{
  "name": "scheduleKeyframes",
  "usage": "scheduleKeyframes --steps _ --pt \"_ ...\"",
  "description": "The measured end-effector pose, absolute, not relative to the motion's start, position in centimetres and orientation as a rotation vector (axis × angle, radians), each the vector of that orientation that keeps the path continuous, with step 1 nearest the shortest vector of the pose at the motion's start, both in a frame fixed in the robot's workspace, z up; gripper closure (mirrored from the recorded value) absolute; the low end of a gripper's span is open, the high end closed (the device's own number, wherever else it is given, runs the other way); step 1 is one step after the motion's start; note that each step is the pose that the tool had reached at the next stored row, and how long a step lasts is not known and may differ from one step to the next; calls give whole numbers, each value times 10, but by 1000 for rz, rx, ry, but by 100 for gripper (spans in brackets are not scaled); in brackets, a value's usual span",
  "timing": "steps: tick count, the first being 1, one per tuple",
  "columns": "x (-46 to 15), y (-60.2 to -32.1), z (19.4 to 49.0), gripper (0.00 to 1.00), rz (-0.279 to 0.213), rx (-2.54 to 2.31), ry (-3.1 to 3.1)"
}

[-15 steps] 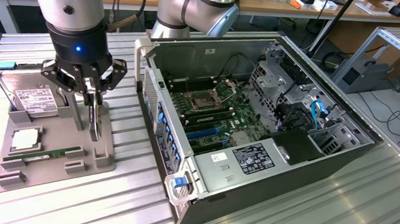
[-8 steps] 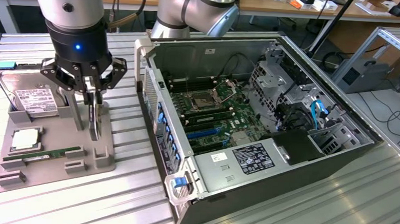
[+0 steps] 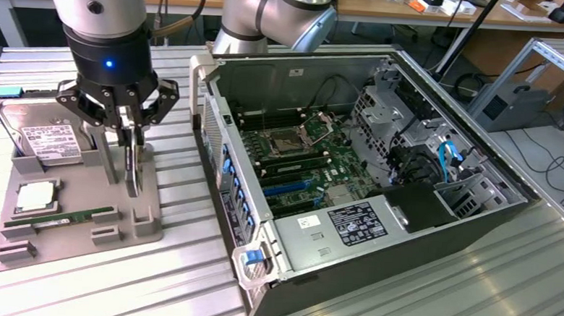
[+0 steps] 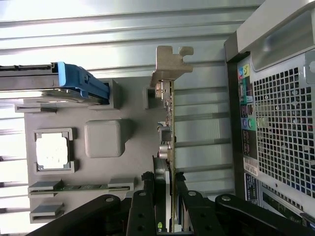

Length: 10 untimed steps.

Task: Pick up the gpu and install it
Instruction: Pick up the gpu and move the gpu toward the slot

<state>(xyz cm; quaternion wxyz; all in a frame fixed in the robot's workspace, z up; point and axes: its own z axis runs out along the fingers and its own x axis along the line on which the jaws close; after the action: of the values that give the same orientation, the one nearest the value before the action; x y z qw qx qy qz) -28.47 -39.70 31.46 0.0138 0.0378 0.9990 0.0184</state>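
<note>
The gpu (image 3: 133, 168) (image 4: 170, 113) hangs on edge from my gripper above the grey parts holder (image 3: 148, 231) (image 4: 103, 137), its pale metal bracket at the end away from my fingers. My gripper (image 3: 129, 132) (image 4: 165, 177) has come down over it from above. The black fingertips (image 4: 149, 179) press on both flat sides of the card, so the gripper is shut on it. The card's lower edge is clear of the holder. The open computer case (image 3: 359, 169) (image 4: 280, 98) lies to the exterior view's right, with its motherboard slots (image 3: 290, 191) exposed.
On the holder sit a hard drive with a white label (image 3: 42, 134) (image 4: 49, 81), a silver CPU (image 3: 36, 197) (image 4: 51, 150) and a green RAM stick (image 3: 62, 217) (image 4: 81, 187). The case's side wall (image 3: 216, 125) rises close beside the holder.
</note>
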Motion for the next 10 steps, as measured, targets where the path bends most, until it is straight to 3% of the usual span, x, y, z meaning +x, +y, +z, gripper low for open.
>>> scheduleKeyframes --steps 10 --pt "-285 -397 317 73 58 118 3111"
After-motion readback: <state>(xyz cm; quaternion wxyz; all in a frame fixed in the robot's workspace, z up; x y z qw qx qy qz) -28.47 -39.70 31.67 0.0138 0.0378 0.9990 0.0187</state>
